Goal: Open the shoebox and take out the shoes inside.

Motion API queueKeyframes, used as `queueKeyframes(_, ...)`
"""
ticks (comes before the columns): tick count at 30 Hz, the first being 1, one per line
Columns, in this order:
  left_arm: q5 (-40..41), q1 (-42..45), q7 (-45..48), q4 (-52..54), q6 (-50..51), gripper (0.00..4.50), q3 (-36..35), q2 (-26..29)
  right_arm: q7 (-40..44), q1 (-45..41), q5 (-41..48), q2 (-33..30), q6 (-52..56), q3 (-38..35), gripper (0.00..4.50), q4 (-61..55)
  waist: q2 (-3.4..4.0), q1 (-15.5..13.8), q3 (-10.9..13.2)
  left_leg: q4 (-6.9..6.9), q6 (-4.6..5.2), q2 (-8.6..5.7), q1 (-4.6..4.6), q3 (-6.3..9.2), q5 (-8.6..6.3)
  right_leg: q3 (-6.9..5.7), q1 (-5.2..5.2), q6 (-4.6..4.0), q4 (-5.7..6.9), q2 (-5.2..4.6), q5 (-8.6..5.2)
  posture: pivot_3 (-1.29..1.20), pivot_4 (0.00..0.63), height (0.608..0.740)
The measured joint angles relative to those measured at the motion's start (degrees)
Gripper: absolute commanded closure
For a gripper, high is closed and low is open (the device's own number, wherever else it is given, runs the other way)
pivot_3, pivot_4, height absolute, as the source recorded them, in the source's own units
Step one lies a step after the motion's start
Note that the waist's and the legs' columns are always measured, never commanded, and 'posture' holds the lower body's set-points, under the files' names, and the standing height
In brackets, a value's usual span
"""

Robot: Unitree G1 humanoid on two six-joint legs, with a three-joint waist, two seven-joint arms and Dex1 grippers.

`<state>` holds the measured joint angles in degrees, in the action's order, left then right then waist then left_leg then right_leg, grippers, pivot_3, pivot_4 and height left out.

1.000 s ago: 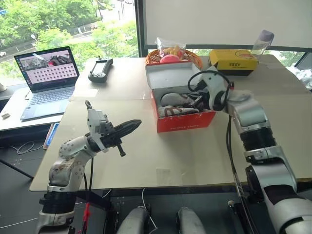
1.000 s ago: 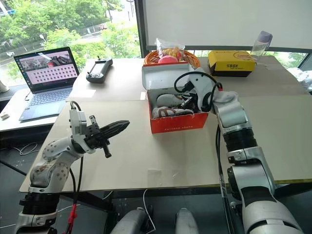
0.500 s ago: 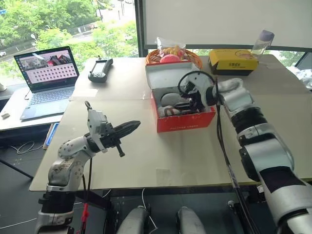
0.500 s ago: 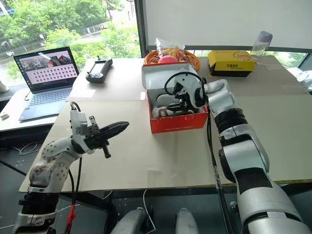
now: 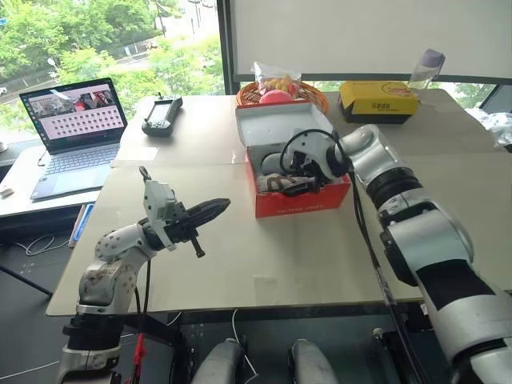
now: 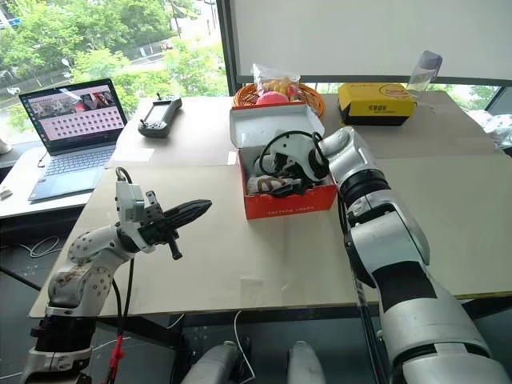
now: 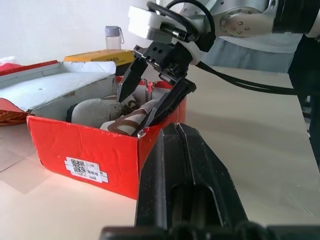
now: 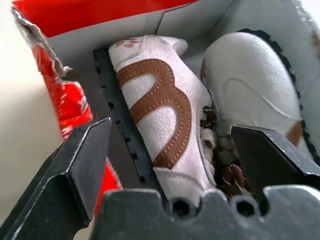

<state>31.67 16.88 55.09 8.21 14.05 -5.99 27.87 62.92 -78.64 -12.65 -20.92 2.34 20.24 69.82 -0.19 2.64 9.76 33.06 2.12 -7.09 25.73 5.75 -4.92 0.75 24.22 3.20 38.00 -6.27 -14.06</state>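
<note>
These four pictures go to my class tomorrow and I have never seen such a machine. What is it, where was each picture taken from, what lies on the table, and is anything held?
It is a two-armed humanoid robot. Two pictures come from its head, one from each wrist. On the table stand an open red shoebox containing pale shoes, a laptop, a fruit basket and a yellow box. The right gripper hangs open over one shoe; the left gripper is shut, holding nothing.

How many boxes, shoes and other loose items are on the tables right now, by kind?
Boxes: 2, the red shoebox and a yellow box
Shoes: 2, both in the shoebox
Baskets: 1
Bottles: 1
Laptops: 1
Handheld controllers: 1
Total: 8
</note>
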Motion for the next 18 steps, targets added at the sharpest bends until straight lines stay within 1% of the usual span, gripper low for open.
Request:
queueKeyframes(6, 0.04, -1.08, -0.57, 1.14, 1.04, 4.50, -0.02, 0.34, 0.49, -2.03, -0.68, 0.29, -0.85, -0.84, 0.06, 1.86, 0.01, -0.05, 0.01, -0.08, -0.02, -0.01, -0.12, 0.00, 0.01, 0.02, -0.01, -0.01, 0.00, 0.01, 0.00, 0.00, 0.150, 0.732)
queueKeyframes(18, 0.01, -1.06, -1.70, 1.33, 1.11, 4.50, -0.03, 0.86, -3.41, -0.40, -4.59, 1.47, -4.50, -0.34, 0.06, 2.64, -0.04, 0.11, -0.11, -0.14, -0.03, 0.02, -0.57, 0.00, 0.00, 0.08, -0.32, -0.03, 0.02, 0.02, -0.02, 0.00, 0.150, 0.732)
